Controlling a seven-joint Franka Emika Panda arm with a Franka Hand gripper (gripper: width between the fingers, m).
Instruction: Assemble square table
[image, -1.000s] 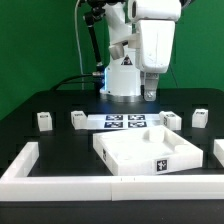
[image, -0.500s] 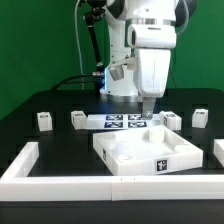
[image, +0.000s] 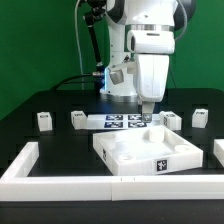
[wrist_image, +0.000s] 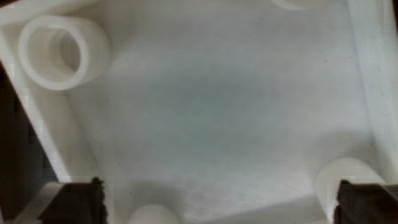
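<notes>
Black table (image: 60, 140), green backdrop (image: 30, 50); my gripper (image: 148, 111) hangs jaws apart, empty; the square panel (image: 132, 152) lies straight below it, its far rim nearest.

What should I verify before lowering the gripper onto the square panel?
1. Gripper open and empty: ok.
2. Gripper above the square panel, near its far side: ok.
3. Panel rim lined up between the fingers: cannot tell.
4. Corner socket empty, no leg fitted: ok.
5. Nearest leg clear of the gripper's way down: cannot tell from the exterior view.
6. Panel lying flat, rim up: ok.
</notes>
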